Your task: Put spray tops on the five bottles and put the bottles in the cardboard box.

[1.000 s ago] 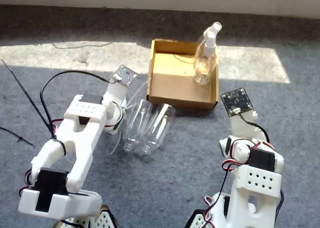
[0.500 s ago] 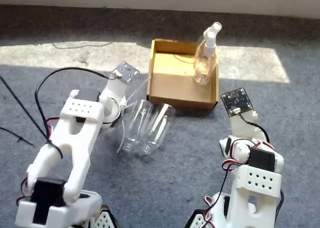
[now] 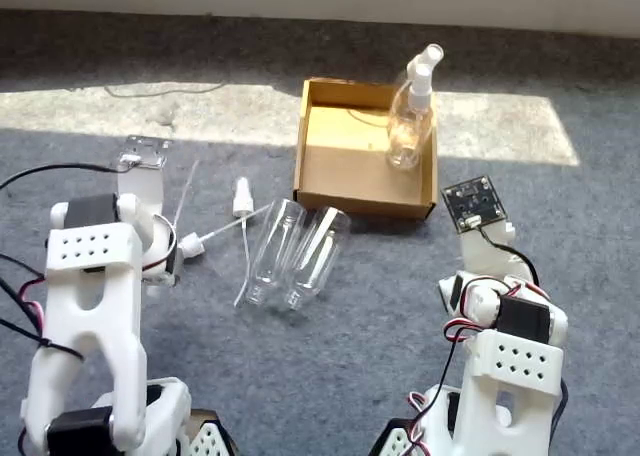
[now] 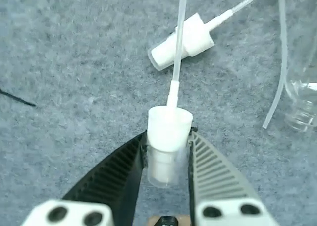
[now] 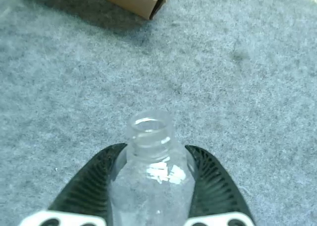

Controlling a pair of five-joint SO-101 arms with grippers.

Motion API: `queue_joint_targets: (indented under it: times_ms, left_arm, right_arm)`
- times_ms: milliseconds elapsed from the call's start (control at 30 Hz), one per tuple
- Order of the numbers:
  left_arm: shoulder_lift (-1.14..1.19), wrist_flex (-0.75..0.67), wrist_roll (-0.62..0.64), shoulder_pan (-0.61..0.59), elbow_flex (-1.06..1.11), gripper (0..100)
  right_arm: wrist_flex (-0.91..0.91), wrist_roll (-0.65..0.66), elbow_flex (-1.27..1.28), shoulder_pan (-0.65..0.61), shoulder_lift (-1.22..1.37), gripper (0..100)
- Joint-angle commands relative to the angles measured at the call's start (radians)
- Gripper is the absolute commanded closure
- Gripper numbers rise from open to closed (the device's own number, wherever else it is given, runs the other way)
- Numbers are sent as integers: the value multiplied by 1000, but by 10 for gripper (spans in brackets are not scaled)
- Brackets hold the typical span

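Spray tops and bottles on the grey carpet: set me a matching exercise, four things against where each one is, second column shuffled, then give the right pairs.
Things
1. White plastic spray top with a thin tube
2. Clear plastic bottle with an open neck
3. Clear bottle wearing a white spray top
4. Pair of clear topless bottles

Places
A. Standing upright in the brown cardboard box
B. Lying side by side on the grey carpet
C. Clamped in the left gripper
D. Clamped in the right gripper

Pairs: 1-C, 2-D, 3-A, 4-B.
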Motion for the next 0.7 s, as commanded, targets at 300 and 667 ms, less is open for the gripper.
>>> queue_joint_targets:
  times_ms: [300, 667]
  left_arm:
    - [-28, -256, 385, 81, 160, 979]
    - [-30, -249, -276, 312, 159, 982]
  right_arm:
    - [47, -8, -7, 1, -22, 995]
    - [48, -3, -8, 2, -22, 995]
